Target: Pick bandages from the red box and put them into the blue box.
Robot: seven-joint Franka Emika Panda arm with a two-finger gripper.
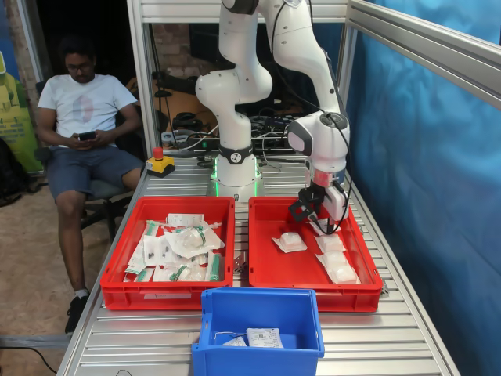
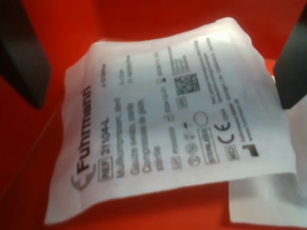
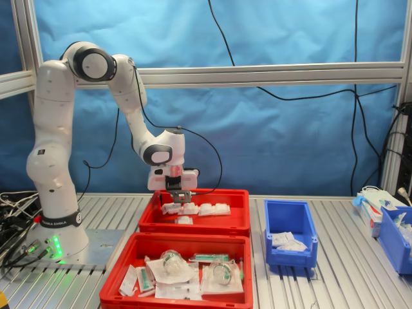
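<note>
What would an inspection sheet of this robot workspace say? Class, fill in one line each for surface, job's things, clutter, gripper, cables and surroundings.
Surface: ribbed metal table, carrying three crates.
Job's things: red box holds white bandages; blue box already holds a few pouches.
Clutter: second red crate full of green-marked packets; more boxes at the second exterior view's right.
Gripper: gripper lowered into the red box, open, fingers either side of a printed pouch.
Cables: black cable across the blue backdrop; wires behind the arm's base.
Surroundings: seated person with a phone; red stop button.
</note>
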